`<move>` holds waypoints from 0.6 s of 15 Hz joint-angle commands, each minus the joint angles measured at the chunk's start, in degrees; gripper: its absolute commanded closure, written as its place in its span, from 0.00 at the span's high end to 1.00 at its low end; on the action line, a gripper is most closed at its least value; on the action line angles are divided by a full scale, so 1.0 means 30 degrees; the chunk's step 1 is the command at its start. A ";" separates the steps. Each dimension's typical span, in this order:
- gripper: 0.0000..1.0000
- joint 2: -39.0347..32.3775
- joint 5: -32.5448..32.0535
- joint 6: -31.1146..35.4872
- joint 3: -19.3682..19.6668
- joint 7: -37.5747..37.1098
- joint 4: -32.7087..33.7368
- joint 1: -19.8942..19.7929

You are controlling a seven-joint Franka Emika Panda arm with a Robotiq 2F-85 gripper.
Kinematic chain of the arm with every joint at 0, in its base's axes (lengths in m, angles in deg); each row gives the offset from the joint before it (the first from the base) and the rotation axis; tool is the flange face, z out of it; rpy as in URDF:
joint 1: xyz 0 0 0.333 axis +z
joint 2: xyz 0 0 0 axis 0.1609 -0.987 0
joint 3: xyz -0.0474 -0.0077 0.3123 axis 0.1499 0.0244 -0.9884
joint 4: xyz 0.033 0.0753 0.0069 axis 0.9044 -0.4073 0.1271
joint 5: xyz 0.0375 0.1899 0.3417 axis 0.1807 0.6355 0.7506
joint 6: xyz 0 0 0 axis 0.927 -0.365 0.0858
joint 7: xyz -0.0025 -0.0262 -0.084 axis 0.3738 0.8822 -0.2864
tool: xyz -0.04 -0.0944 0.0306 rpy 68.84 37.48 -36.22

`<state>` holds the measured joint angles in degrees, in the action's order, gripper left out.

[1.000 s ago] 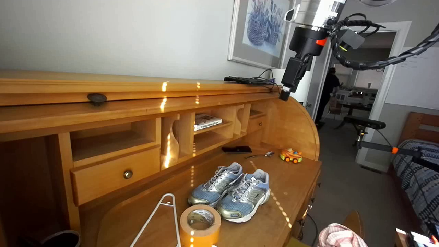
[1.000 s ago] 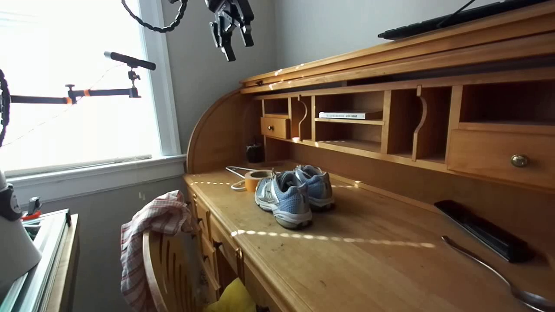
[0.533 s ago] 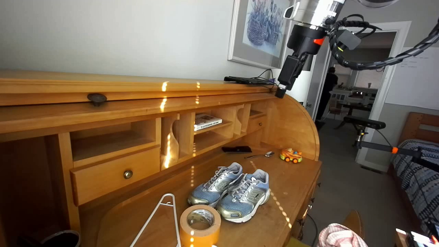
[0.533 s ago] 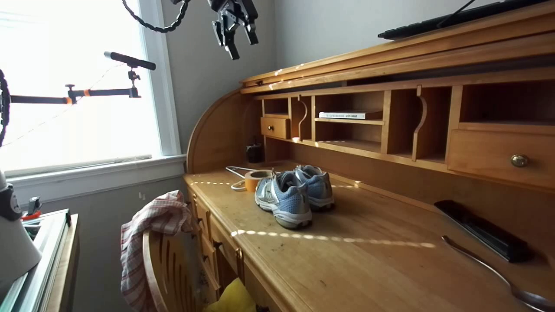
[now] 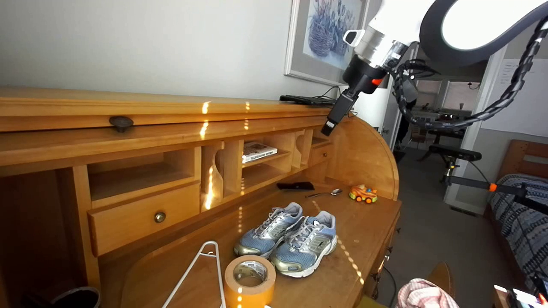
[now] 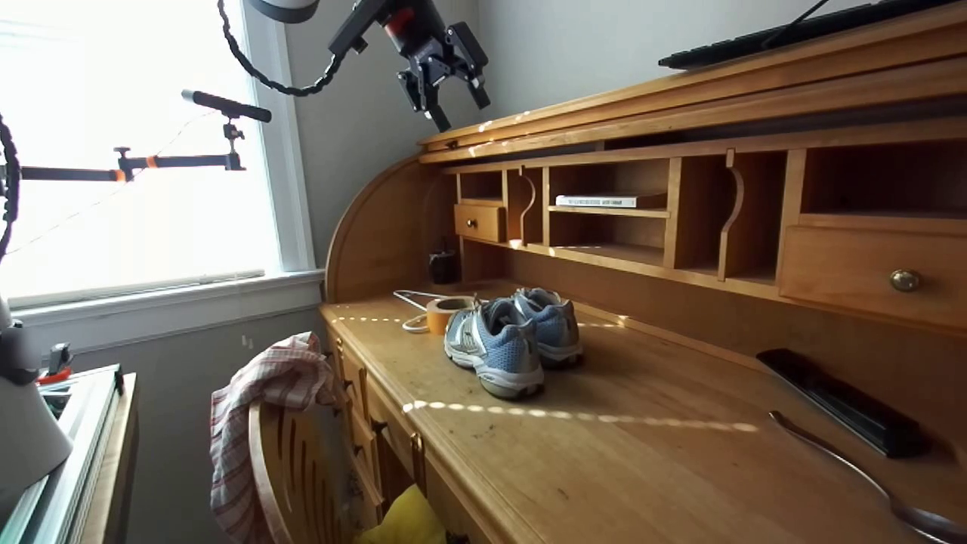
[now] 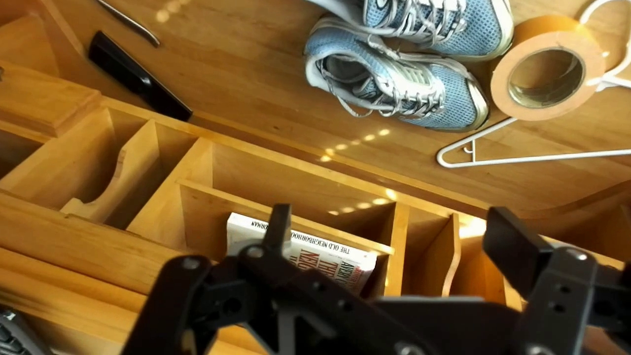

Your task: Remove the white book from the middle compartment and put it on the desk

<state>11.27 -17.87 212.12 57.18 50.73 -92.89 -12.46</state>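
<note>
The white book lies flat on the upper shelf of the middle compartment (image 6: pixel 609 212) of the desk hutch. Its spine faces outward. The book shows in both exterior views (image 5: pixel 260 151) (image 6: pixel 597 201) and in the wrist view (image 7: pixel 328 259), where a finger hides part of it. My gripper (image 6: pixel 461 110) is open and empty, in the air above and in front of the hutch, apart from the book. In the wrist view the open fingers (image 7: pixel 389 224) appear spread, one over the book, one over the slots beside it. The wooden desk top (image 6: pixel 642 468) lies below.
A pair of blue-grey shoes (image 5: pixel 295 239), an orange tape roll (image 5: pixel 249 282) and a white hanger (image 5: pixel 216 265) are on the desk. A black object (image 6: pixel 842 400), a spoon (image 6: pixel 831 457) and a toy car (image 5: pixel 363 194) lie toward one end. A keyboard (image 6: pixel 801 30) rests on top.
The arm has lowered and reached toward the hutch, and the gripper has tilted more. It moved left and slightly down in an exterior view. The book and desk items have not moved.
</note>
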 commanded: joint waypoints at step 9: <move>1.00 -0.4737 -0.2697 0.8041 0.0907 0.1952 -0.0165 -0.1504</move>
<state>0.91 -24.07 232.24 59.57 56.20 -94.33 -16.05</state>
